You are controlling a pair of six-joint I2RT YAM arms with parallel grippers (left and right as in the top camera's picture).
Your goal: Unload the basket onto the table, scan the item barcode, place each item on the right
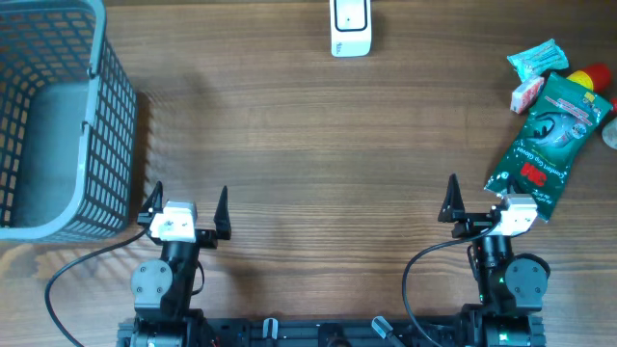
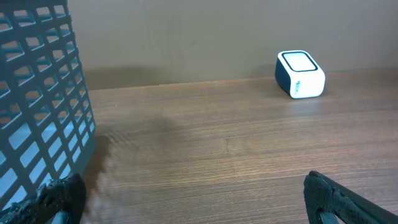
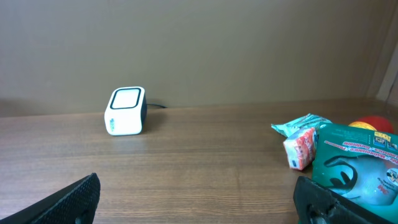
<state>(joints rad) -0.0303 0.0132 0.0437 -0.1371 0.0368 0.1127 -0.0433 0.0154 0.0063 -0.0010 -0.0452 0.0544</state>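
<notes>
A small white and dark scanner box (image 1: 350, 27) stands at the far middle edge of the table; it shows as scanner (image 2: 300, 74) and scanner (image 3: 127, 111) in the wrist views. A green 3M pouch (image 1: 549, 145) lies at the right among other items, just ahead of my right gripper (image 1: 479, 202), whose right finger overlaps its near end. The pouch (image 3: 360, 168) sits beside my right fingertip (image 3: 317, 199). My right gripper (image 3: 196, 202) is open and empty. My left gripper (image 1: 189, 198) is open near the front left, nothing between its fingers (image 2: 323, 193).
A grey mesh basket (image 1: 58, 116) fills the far left corner, its wall (image 2: 37, 93) close to my left finger. By the pouch lie a teal packet (image 1: 535, 60), a small red-and-white packet (image 1: 526, 93) and a red and yellow object (image 1: 593, 77).
</notes>
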